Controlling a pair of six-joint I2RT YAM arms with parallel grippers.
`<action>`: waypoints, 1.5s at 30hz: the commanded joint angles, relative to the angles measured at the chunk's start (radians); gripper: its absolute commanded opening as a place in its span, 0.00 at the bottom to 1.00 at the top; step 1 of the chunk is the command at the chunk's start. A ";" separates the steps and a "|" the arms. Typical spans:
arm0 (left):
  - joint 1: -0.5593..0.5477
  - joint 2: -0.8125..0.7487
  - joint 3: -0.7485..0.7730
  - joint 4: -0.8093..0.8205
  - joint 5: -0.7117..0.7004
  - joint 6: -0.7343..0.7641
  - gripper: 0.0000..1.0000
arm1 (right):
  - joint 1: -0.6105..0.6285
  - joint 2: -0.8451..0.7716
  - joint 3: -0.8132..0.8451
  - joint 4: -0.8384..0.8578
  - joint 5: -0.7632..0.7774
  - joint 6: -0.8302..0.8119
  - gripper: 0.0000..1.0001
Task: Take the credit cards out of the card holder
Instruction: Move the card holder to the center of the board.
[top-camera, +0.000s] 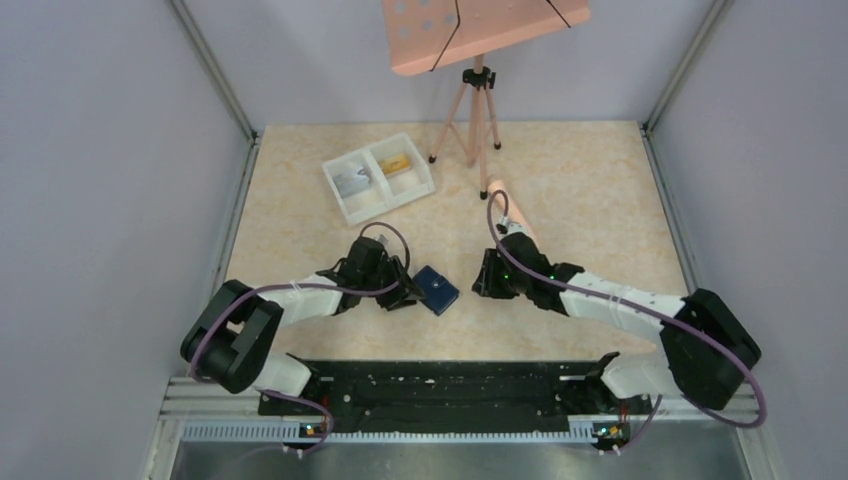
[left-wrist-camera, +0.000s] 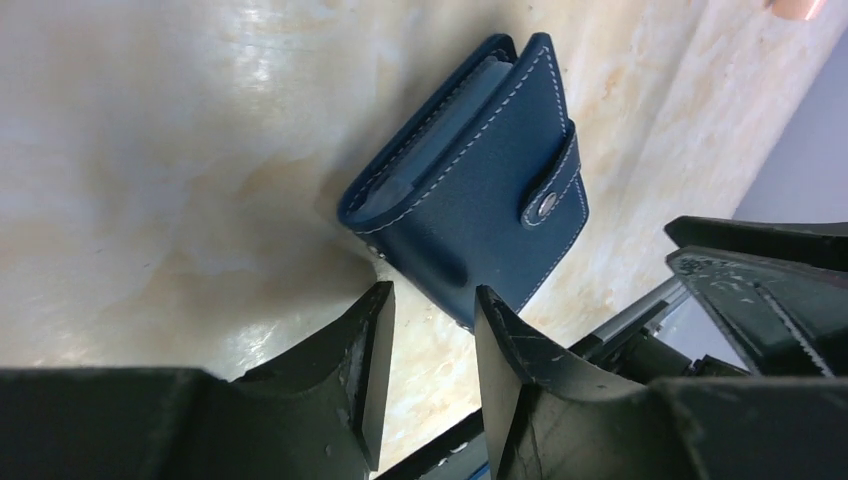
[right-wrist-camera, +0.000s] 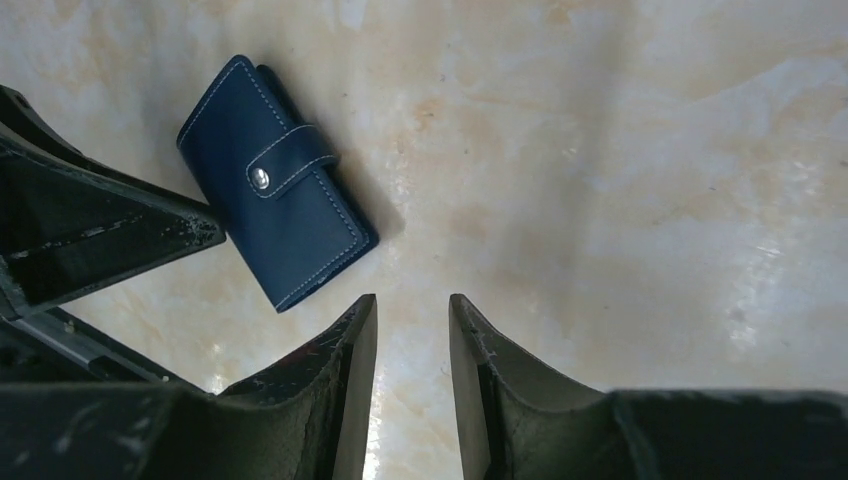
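Observation:
The card holder (top-camera: 437, 290), a blue wallet, lies folded shut on the table between my two grippers, its strap snapped. No credit cards show in it. In the left wrist view the card holder (left-wrist-camera: 470, 190) lies just beyond my left gripper (left-wrist-camera: 432, 300), whose jaws stand apart with only table between them. In the right wrist view the card holder (right-wrist-camera: 275, 180) lies up and to the left of my right gripper (right-wrist-camera: 412, 305), which is also open and holds nothing. A grey credit card (top-camera: 352, 182) and a yellow-orange one (top-camera: 397, 165) lie in the white tray (top-camera: 345, 205).
The white two-compartment tray stands at the back left. A tripod (top-camera: 478, 120) carrying a pink board (top-camera: 480, 30) stands at the back centre. A pink cylinder lies on the table close behind my right gripper (top-camera: 483, 280). Metal frame rails line both table sides.

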 joint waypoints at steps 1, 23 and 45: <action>0.003 -0.089 -0.010 -0.047 -0.094 -0.017 0.42 | 0.071 0.110 0.129 0.054 0.045 -0.030 0.33; 0.062 -0.516 -0.142 -0.208 -0.338 -0.017 0.49 | 0.222 0.433 0.405 0.020 0.160 -0.182 0.28; 0.062 -0.454 -0.192 -0.131 -0.261 -0.044 0.49 | 0.278 0.557 0.428 -0.109 0.255 -0.154 0.25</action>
